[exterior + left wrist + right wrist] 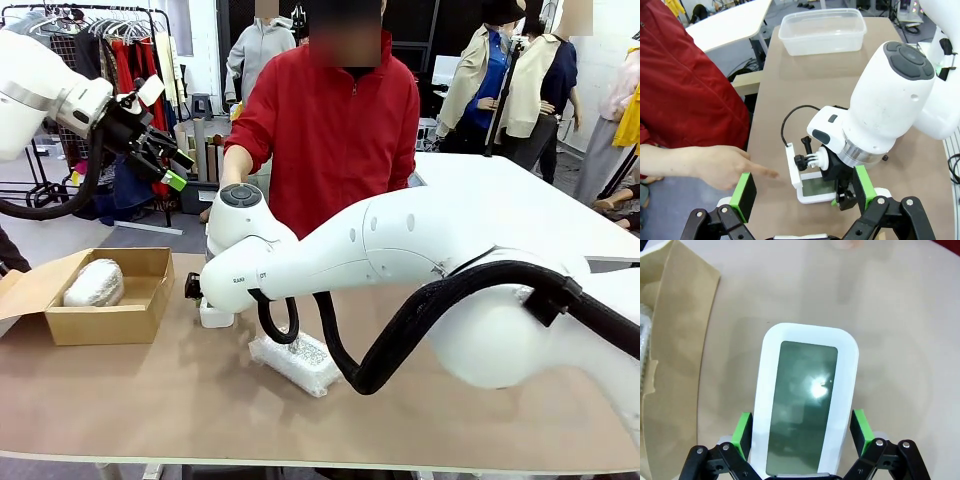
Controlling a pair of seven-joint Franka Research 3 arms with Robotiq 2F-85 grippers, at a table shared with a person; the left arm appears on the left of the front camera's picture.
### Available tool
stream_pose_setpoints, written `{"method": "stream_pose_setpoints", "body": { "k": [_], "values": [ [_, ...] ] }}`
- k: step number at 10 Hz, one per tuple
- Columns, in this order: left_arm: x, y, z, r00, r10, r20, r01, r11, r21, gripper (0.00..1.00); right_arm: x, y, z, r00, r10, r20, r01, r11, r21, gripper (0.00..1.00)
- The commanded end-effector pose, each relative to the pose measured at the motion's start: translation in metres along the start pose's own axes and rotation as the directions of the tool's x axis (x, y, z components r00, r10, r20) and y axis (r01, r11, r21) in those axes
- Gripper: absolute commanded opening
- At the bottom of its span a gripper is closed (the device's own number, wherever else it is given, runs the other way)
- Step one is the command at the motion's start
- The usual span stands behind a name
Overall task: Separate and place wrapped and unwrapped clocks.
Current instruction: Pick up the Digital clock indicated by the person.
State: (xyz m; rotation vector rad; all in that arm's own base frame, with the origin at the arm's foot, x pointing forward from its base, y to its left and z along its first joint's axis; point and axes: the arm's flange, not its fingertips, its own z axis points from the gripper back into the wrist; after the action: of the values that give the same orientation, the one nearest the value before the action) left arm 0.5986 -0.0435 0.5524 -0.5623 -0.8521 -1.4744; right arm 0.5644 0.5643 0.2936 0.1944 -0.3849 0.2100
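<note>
The right arm (400, 250) bars the middle of the table (150, 400). A person's hand (722, 170) crowds the clock (807, 405). Bare tabletop before the box (110, 322) lies open.

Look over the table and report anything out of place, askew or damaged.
Nothing looks damaged or spilled. One wrapped clock lies loose on the table, slanted to its edge, while the other wrapped clock sits in the cardboard box. The bare clock lies flat inside the open right gripper.

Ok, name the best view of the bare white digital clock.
Right wrist view: the bare white rectangular digital clock lies screen-up between open jaws. Left wrist view shows it partly covered by the right arm; front view, just a white corner.
</note>
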Motion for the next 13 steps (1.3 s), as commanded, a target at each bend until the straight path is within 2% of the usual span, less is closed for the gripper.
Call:
{"method": "stream_pose_setpoints", "body": {
  "k": [1,2,3,6,11,12,13],
  "values": [
    [0.000,-0.001,0.001,1.000,0.001,0.000,-0.001,1.000,-0.001,1.00,0.013,0.005,-0.002,0.999,-0.047,-0.013,0.047,0.999,0.002,1.00],
    [0.000,-0.001,0.001,1.000,0.001,0.000,-0.001,1.000,-0.001,1.00,0.013,0.003,0.000,1.000,0.013,-0.023,-0.012,0.999,0.048,1.00],
    [0.000,-0.001,0.001,1.000,0.001,0.000,-0.001,1.000,-0.001,1.00,0.001,-0.001,-0.002,1.000,-0.005,-0.002,0.005,1.000,0.000,1.00],
    [0.000,-0.001,0.001,1.000,0.001,0.000,-0.001,1.000,-0.001,1.00,0.001,-0.001,-0.002,1.000,-0.005,-0.002,0.005,1.000,0.000,1.00],
    [0.000,-0.001,0.001,1.000,0.001,0.000,-0.001,1.000,-0.001,1.00,-0.002,-0.010,0.018,0.999,-0.029,0.024,0.029,1.000,-0.002,0.07],
    [0.000,-0.001,0.001,1.000,0.001,0.000,-0.001,1.000,-0.001,1.00,-0.004,-0.015,0.027,0.999,-0.032,0.025,0.032,0.999,-0.004,0.00],
    [0.000,-0.001,0.001,1.000,0.001,0.000,-0.001,1.000,-0.001,1.00,-0.007,-0.021,0.042,0.999,-0.029,0.029,0.030,1.000,-0.007,0.00]
  ]
}}
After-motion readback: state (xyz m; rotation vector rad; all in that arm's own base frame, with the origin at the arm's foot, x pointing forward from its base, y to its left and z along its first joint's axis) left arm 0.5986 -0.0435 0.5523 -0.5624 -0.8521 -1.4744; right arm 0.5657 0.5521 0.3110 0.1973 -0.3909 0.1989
